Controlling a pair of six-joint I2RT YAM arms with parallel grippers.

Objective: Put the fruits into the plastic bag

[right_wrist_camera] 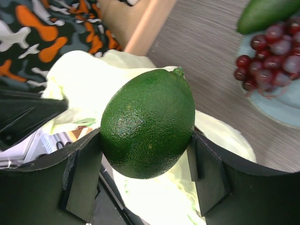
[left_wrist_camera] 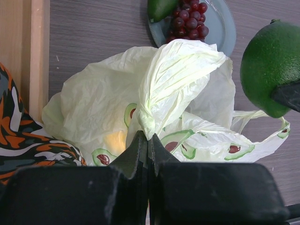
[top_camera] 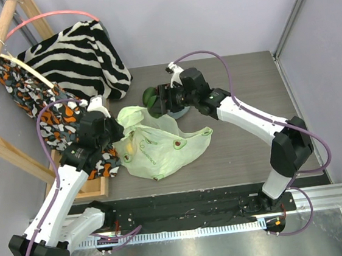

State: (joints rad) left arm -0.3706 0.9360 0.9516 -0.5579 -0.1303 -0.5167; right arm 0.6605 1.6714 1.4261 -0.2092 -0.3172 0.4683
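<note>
1. The left claw (left_wrist_camera: pixel 147 143) is closed tight on a bunched handle of the plastic bag (left_wrist_camera: pixel 93 108), low in the middle of the left wrist view. The handle stands up from the pinch.
2. The right claw (right_wrist_camera: pixel 146 159) grips the green lime (right_wrist_camera: pixel 147 124) between both fingers at the centre of the right wrist view, with pale bag plastic behind it.
3. In the top view the bag hangs from the left claw over the table (top_camera: pixel 241 151), centre-left, and the lime is at its upper edge.
4. The grape bunch (left_wrist_camera: pixel 190 18) and the avocado (left_wrist_camera: pixel 161 7) lie on a grey-blue plate (left_wrist_camera: pixel 222 30) at the top of the left wrist view.
5. A yellow shape (left_wrist_camera: pixel 115 140) shows through the bag's wall; I cannot tell what it is.
</note>
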